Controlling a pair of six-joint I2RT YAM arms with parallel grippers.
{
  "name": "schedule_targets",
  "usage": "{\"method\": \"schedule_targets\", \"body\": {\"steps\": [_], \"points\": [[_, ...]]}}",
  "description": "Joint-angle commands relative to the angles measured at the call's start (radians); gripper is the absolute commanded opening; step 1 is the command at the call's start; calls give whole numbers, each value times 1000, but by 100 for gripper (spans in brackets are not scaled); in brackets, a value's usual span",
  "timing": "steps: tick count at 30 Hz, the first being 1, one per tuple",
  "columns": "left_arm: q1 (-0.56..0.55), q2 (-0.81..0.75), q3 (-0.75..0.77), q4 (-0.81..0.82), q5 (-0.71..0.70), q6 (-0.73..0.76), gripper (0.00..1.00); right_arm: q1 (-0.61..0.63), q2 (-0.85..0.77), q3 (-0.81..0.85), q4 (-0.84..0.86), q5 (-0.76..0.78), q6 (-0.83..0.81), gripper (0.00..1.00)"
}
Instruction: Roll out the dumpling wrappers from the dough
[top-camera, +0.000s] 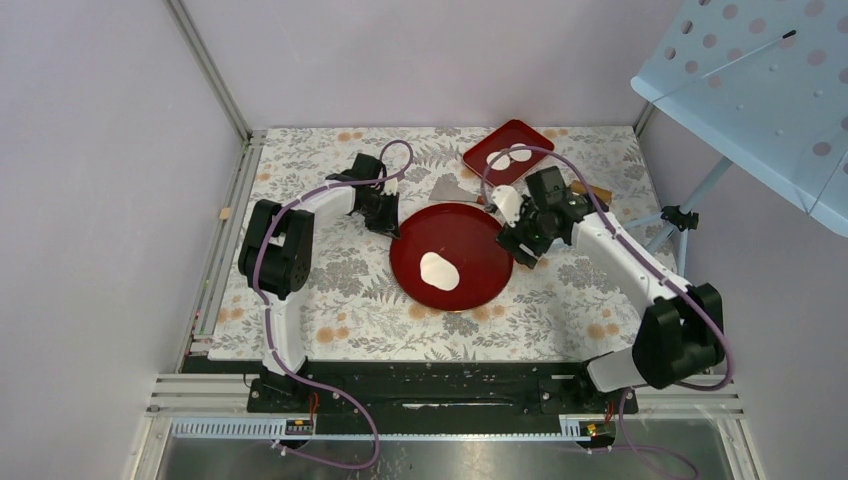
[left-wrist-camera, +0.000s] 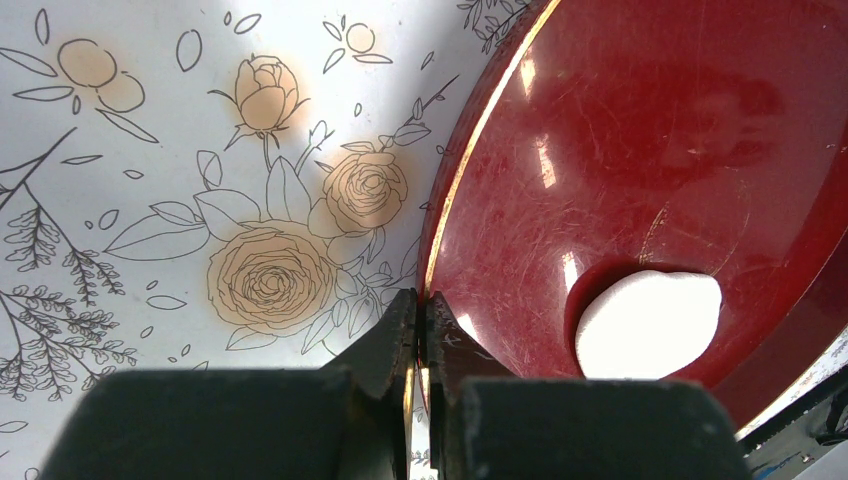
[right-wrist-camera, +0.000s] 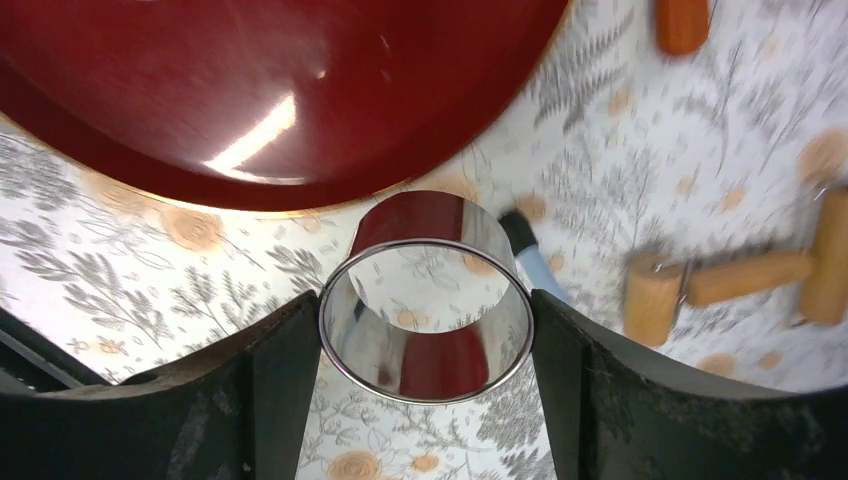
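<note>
The dough (top-camera: 438, 270) lies as a flattened white patch on the round red plate (top-camera: 470, 235). In the left wrist view the dough (left-wrist-camera: 648, 325) sits at the plate's (left-wrist-camera: 620, 150) lower right. My left gripper (left-wrist-camera: 421, 305) is shut on the plate's gold-edged left rim, and the top view shows this left gripper (top-camera: 392, 228) at the plate's upper left. My right gripper (right-wrist-camera: 425, 310) is shut on a shiny metal ring cutter (right-wrist-camera: 430, 215), one finger on each side, just off the plate's (right-wrist-camera: 250, 90) right edge. Two dumpling wrappers (top-camera: 497, 160) (top-camera: 521, 154) lie on a red rectangular tray (top-camera: 540, 140) at the back.
A metal scraper (top-camera: 450, 188) lies between the plate and the tray. A wooden rolling pin (right-wrist-camera: 720, 280), an orange handle (right-wrist-camera: 683, 22) and a black-footed leg of a light blue stand (right-wrist-camera: 530, 260) lie on the floral cloth to the right. A blue perforated shelf (top-camera: 760, 80) overhangs the back right corner.
</note>
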Motion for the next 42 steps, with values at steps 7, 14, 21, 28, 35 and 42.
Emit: {"method": "schedule_targets", "body": {"steps": [7, 14, 21, 28, 35, 42], "points": [[18, 0, -13, 16, -53, 6, 0, 388, 55, 185, 3, 121, 102, 59], [20, -3, -15, 16, -50, 8, 0, 507, 272, 319, 53, 147, 145, 57], [19, -3, -17, 19, -45, 8, 0, 540, 349, 295, 155, 218, 229, 56], [19, -5, -19, 19, -45, 8, 0, 544, 396, 279, 179, 223, 260, 56], [19, -6, -19, 20, -46, 8, 0, 545, 437, 272, 179, 215, 267, 56], [20, -7, -20, 20, -42, 9, 0, 544, 462, 273, 179, 218, 262, 56]]}}
